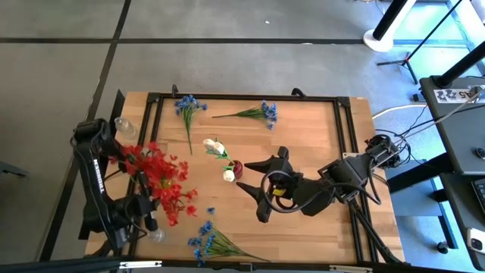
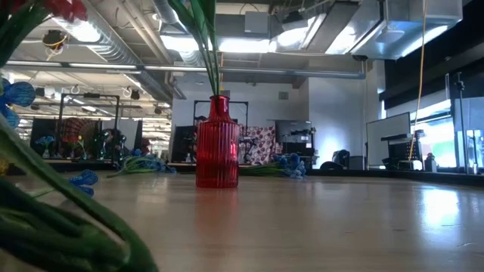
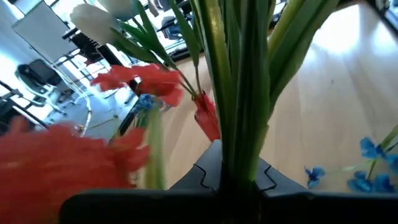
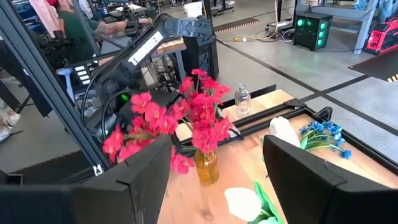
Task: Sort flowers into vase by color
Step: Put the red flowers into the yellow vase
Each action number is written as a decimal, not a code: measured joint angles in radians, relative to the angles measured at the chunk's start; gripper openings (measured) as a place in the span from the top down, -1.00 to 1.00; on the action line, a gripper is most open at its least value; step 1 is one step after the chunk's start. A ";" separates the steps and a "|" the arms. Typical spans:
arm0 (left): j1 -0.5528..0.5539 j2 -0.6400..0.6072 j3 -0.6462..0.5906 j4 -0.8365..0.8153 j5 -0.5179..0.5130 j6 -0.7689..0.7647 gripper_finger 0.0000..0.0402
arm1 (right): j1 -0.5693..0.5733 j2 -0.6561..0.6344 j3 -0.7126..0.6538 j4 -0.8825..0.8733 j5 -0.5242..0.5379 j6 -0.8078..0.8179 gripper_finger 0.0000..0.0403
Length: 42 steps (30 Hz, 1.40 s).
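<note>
A bunch of red flowers (image 1: 161,180) lies over the table's left part, and my left gripper (image 3: 239,183) is shut on green stems at its near end (image 1: 149,212). In the right wrist view the red blooms (image 4: 199,121) show above an amber vase (image 4: 206,167). White flowers (image 1: 217,149) stand with their stems in a red vase (image 1: 237,167) (image 2: 218,143) mid-table. My right gripper (image 1: 246,177) hovers open just right of that vase, with a white bloom (image 4: 245,202) showing between its fingers. Blue flowers lie at the far side (image 1: 189,105) (image 1: 261,114) and near edge (image 1: 208,241). My left gripper pinches a bundle of several green stems (image 3: 239,158) between its two fingers. The stems run on away from the fingers, clear of the table in this view. The red blooms (image 3: 140,79) show beside them; which blooms these stems carry cannot be told from this view.
A clear bottle vase (image 1: 125,127) stands at the far left corner, and another clear one (image 1: 157,236) sits near the left arm. A black frame (image 1: 242,97) runs round the table top. Bare wood lies right of the red vase (image 2: 363,219).
</note>
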 joint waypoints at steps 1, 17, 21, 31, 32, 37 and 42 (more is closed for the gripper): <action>0.000 -0.017 0.000 0.000 -0.004 0.001 0.95 | 0.000 0.000 0.000 0.000 0.000 0.000 -0.25; 0.000 -0.194 -0.043 0.000 -0.033 0.021 0.95 | 0.000 0.003 0.000 -0.002 -0.007 0.000 -0.25; 0.000 -0.194 -0.077 0.000 -0.038 -0.018 0.95 | 0.000 0.003 0.000 -0.001 -0.007 0.000 -0.25; -0.011 -0.193 -0.182 -0.003 -0.077 -0.174 0.95 | 0.000 0.003 0.000 -0.001 -0.007 0.027 -0.25; -0.011 -0.193 -0.192 -0.004 -0.078 -0.188 0.95 | 0.000 0.003 0.000 -0.001 -0.007 0.029 -0.25; -0.011 -0.193 -0.238 0.004 -0.069 -0.252 0.95 | 0.000 0.003 0.000 -0.002 -0.007 0.045 -0.25; -0.011 -0.192 -0.272 0.023 -0.062 -0.270 0.95 | 0.000 0.003 0.000 -0.002 -0.007 0.045 -0.25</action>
